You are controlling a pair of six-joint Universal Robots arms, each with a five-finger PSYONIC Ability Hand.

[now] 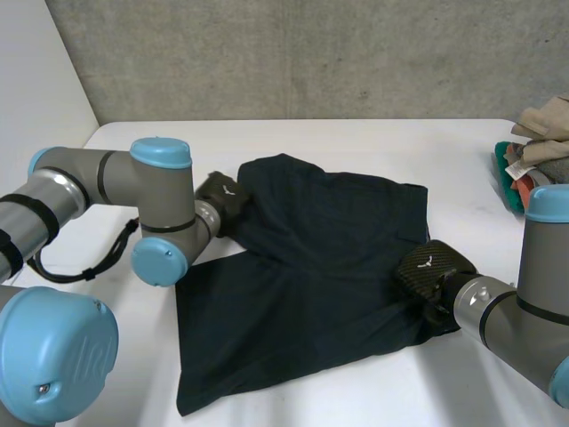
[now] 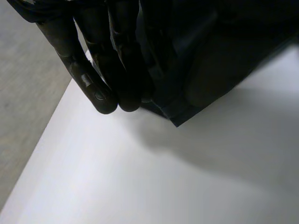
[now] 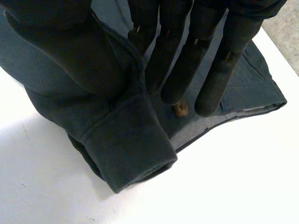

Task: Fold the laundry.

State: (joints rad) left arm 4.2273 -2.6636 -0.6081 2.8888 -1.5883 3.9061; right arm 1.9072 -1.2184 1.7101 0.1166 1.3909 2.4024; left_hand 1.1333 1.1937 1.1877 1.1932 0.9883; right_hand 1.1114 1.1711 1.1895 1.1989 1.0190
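A dark navy garment [image 1: 311,267] lies spread across the middle of the white table [image 1: 373,133]. My left hand [image 1: 222,194] is at its far left corner. In the left wrist view the curled fingers [image 2: 103,70] pinch that corner [image 2: 210,56], which hangs just above the table. My right hand [image 1: 431,267] is at the garment's right edge. There a cuffed sleeve end [image 3: 131,149] wraps over the thumb, and straight fingers [image 3: 187,60] press the cloth against it. A small brown button [image 3: 181,109] shows by the fingertips.
A pile of folded clothes [image 1: 538,151] sits at the table's far right edge. The table's far edge and the grey wall lie beyond my left hand. A concrete wall [image 1: 311,53] stands behind the table.
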